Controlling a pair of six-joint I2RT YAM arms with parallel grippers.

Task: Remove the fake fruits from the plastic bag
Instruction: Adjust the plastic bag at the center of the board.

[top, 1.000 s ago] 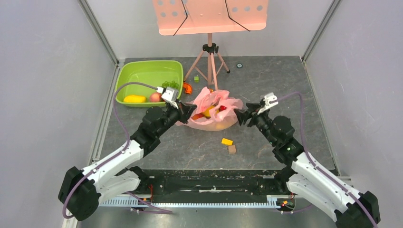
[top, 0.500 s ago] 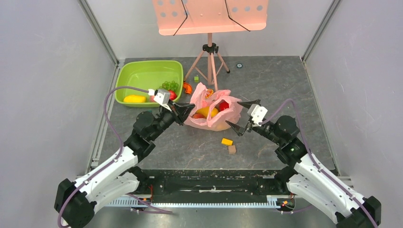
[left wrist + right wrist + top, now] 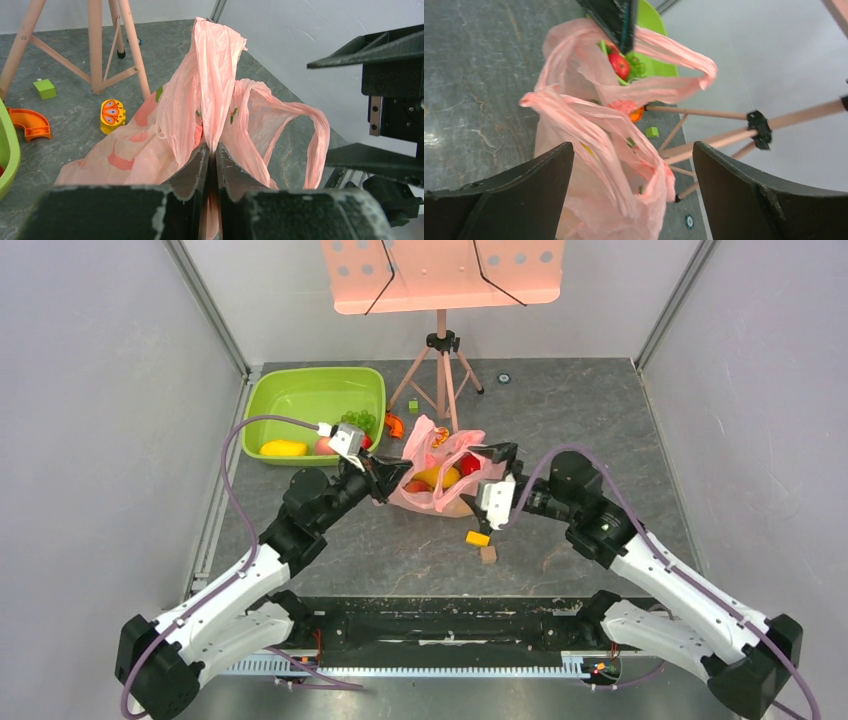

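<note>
The pink plastic bag (image 3: 447, 483) lies mid-table with its mouth open upward. Inside it show a yellow fruit (image 3: 437, 477) and a red fruit (image 3: 469, 463). My left gripper (image 3: 393, 472) is shut on the bag's left edge and holds it up; in the left wrist view the film (image 3: 212, 85) rises from between the closed fingers (image 3: 212, 150). My right gripper (image 3: 484, 480) is wide open at the bag's right side. In the right wrist view the bag (image 3: 594, 135) hangs between the spread fingers (image 3: 634, 150) without touching them.
A lime-green basin (image 3: 300, 390) at the back left holds a yellow mango (image 3: 283, 448), a peach (image 3: 325, 445), grapes (image 3: 360, 420) and a red apple. A pink stand's tripod (image 3: 442, 370) is behind the bag. A yellow cube (image 3: 478, 538) and tan cube (image 3: 488, 554) lie in front.
My right gripper has opened wide and swung left, up to the bag's right side. My left gripper has kept its grip and lifted the bag's edge slightly up, opening the mouth.
</note>
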